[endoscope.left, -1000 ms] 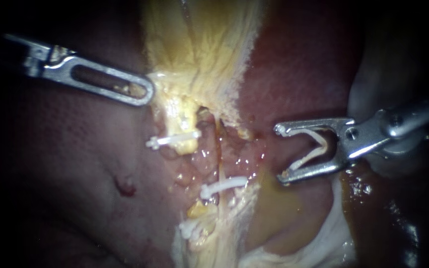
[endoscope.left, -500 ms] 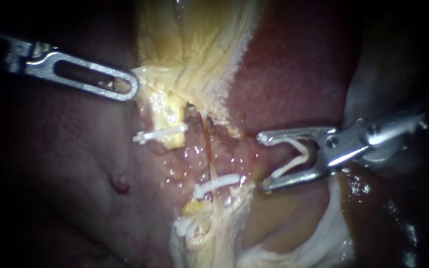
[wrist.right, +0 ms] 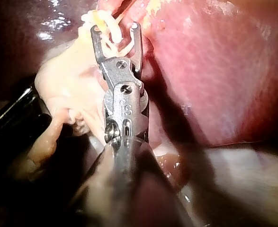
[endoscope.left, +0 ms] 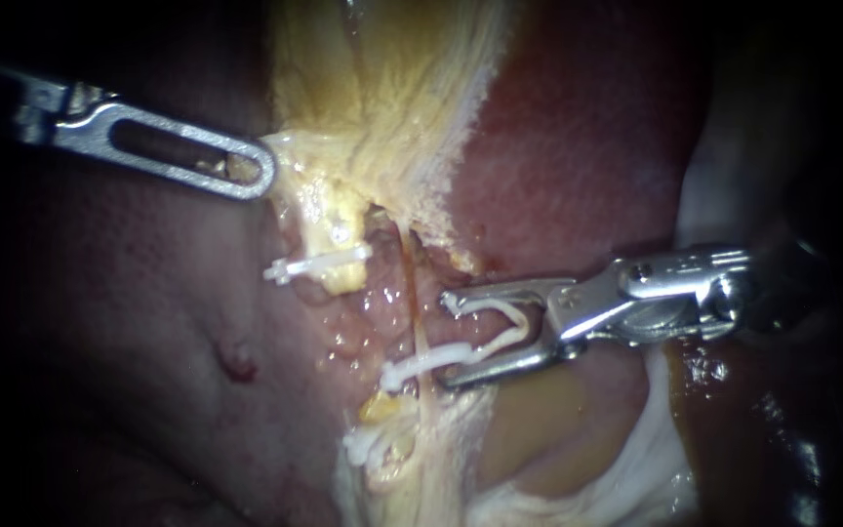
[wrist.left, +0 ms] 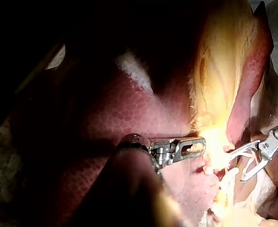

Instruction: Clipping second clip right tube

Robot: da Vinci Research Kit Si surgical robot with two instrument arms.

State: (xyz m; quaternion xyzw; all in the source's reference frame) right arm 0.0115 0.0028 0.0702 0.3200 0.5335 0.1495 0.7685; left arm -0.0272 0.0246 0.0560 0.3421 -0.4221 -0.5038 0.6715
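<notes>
So the right tube [endoscope.left: 414,293] is that thin yellowish strand sitting just ahead of the right instrument's [endoscope.left: 449,340] jaw tips, not between them yet as far as I can see. It already has one white clip [endoscope.left: 426,363] across it, and the tip of the lower jaw is right up against that clip, touching or overlapping it, can't tell which.

The right instrument's jaws stand wide apart but they're holding an open clip [endoscope.left: 500,317] between them, a white V with one leg along each jaw. The right wrist view shows the same thing: the V spread between both jaws, with pale strands just past the tips.

Further out past the tube, on the far side from the right instrument, there's another white clip [endoscope.left: 316,263] across a yellow lump. A third white one [endoscope.left: 368,449] sits lower down, on the cut stump left of the strand.

The left instrument [endoscope.left: 258,171] is well apart from the right one, its slotted jaws closed on the edge of the yellow tissue [endoscope.left: 382,117]. Dark red liver [endoscope.left: 578,146] is behind it all.
</notes>
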